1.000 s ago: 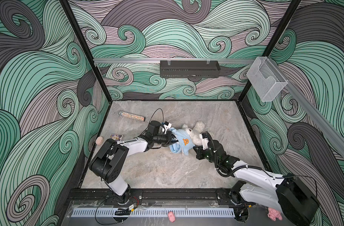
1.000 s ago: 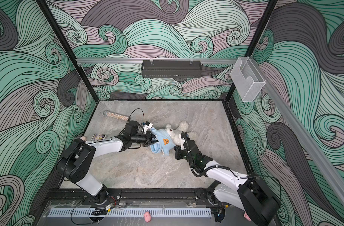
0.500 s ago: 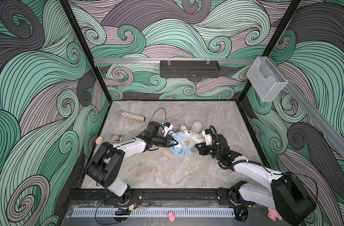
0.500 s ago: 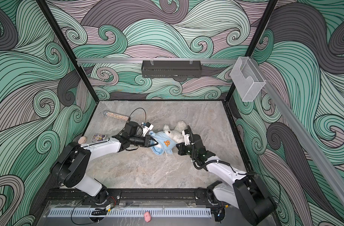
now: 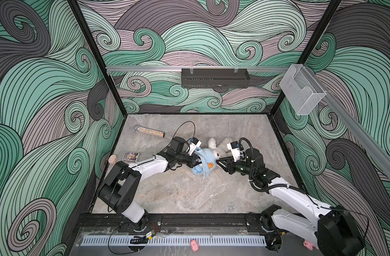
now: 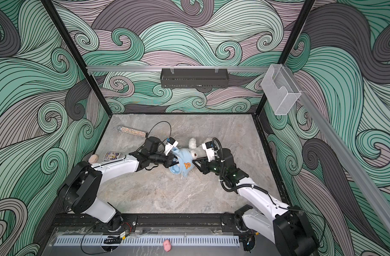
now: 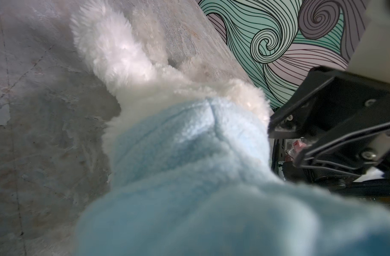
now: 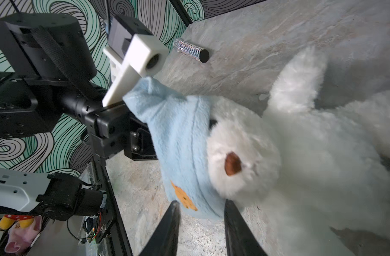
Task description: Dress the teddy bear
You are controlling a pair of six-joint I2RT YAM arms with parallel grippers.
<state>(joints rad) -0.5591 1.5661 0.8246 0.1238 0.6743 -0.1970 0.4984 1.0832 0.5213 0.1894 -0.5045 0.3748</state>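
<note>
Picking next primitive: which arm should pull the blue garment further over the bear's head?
Right, probably: the left hand is shut on the blue garment over the head of the teddy bear; the right hand is open at the hem, gripping nothing.

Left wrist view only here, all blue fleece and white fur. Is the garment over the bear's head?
Observer: Partly. In the right wrist view the blue garment covers the teddy bear's crown; its brown nose is bare.
Operator: Where's the right gripper?
Observer: The right gripper is open at the hem, beside the orange patch.
Operator: And the left?
Observer: In a top view the left gripper is shut on the garment's opposite side.
</note>
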